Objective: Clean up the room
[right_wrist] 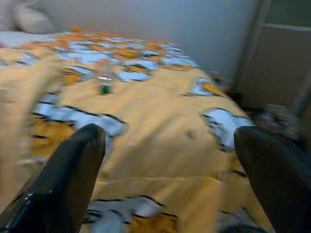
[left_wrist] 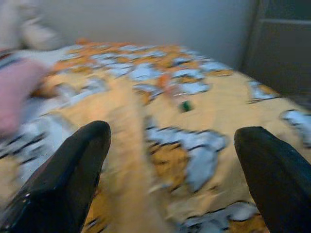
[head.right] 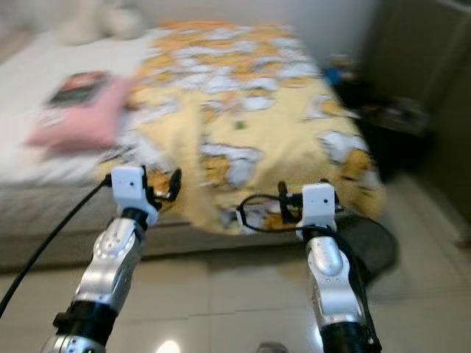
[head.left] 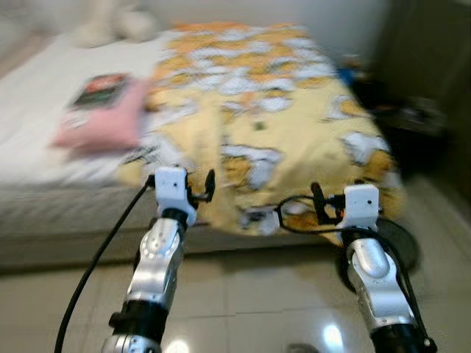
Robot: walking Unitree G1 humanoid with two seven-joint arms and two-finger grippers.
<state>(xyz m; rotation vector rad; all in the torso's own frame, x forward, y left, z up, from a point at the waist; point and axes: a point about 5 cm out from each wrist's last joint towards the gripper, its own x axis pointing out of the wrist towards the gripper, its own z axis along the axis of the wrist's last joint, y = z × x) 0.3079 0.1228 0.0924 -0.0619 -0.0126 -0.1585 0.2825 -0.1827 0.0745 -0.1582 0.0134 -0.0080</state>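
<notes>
A wide bed with a white sheet (head.left: 44, 95) is seen ahead, blurred by camera motion. Its right part is covered by a yellow blanket printed with white and orange patches (head.left: 294, 125), which hangs over the foot edge toward the glossy beige tiled floor (head.left: 243, 301). A flat pink pillow (head.left: 103, 121) is laid on the sheet just beside the blanket's left edge, and a dark book or magazine with a red-green cover (head.left: 99, 90) is resting on top of it. A pale plush toy (head.left: 110, 22) is placed at the head of the bed. A small green object (left_wrist: 185, 105) is spotted on the blanket, near its middle; what it is cannot be told. Dark furniture (head.left: 419, 95) is set to the right of the bed. The left gripper (left_wrist: 177, 165) and right gripper (right_wrist: 175, 170) are held raised before the foot of the bed, fingers (left_wrist: 73, 170) spread wide apart, nothing between them.
</notes>
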